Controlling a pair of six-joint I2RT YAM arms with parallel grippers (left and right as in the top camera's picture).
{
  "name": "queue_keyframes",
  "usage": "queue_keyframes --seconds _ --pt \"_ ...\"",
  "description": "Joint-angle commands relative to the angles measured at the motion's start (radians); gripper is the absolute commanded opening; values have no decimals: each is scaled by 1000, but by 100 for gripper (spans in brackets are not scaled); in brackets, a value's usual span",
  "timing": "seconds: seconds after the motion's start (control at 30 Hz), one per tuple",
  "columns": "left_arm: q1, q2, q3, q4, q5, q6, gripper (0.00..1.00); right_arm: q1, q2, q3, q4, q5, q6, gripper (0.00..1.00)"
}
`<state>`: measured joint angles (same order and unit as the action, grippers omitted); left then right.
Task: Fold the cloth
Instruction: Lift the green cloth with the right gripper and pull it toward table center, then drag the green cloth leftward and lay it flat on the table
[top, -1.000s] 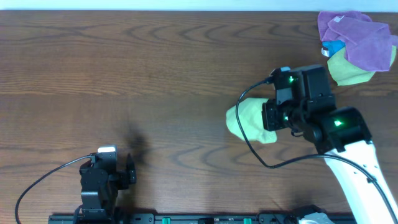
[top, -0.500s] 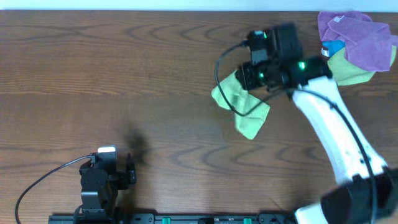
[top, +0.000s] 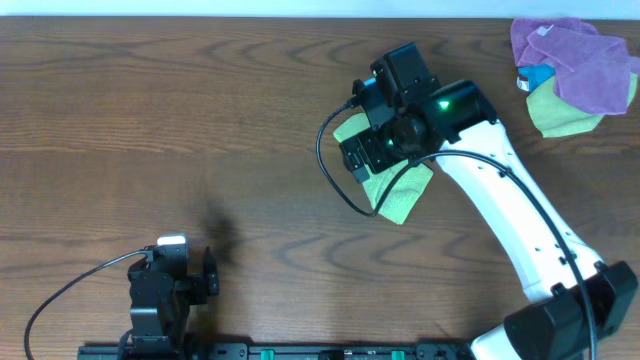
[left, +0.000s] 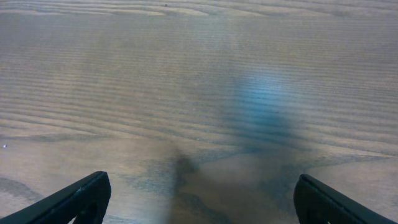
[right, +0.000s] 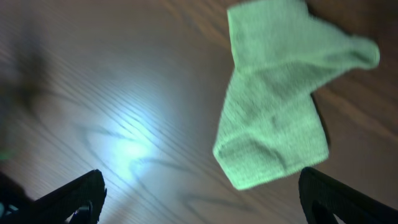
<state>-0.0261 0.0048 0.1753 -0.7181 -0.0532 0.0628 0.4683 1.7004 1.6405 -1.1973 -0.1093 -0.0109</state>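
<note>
Right fingers (right: 68, 196) hang wide apart and empty over the cloth (right: 273, 124), which lies rumpled on the counter (top: 200, 120) right of centre, and left fingers (left: 74, 199) gape idle, so folding looks unfinished: next you need a free corner to grip.

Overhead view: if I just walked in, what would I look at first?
You'd first spot the big white right arm reaching across the dark wooden table, its claw open above a crumpled lime-green cloth near the middle. Next comes the purple cloth bunched with a yellower green cloth in the far right corner.
</note>
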Motion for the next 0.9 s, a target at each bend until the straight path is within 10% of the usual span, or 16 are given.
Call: queue_keyframes --seconds 0.0,0.2,0.4,0.87 --pt "7 0 -13 -25 -9 -3 95 4 -3 -64 -3 54 18 97" --pt "7 0 -13 -26 -9 -3 95 5 -3 -249 132 49 54 38" --pt "7 0 -13 -26 -9 -3 96 3 14 -337 292 0 63 67" --pt "7 0 -13 -26 -9 -3 95 -40 211 -333 497 -60 111 58"
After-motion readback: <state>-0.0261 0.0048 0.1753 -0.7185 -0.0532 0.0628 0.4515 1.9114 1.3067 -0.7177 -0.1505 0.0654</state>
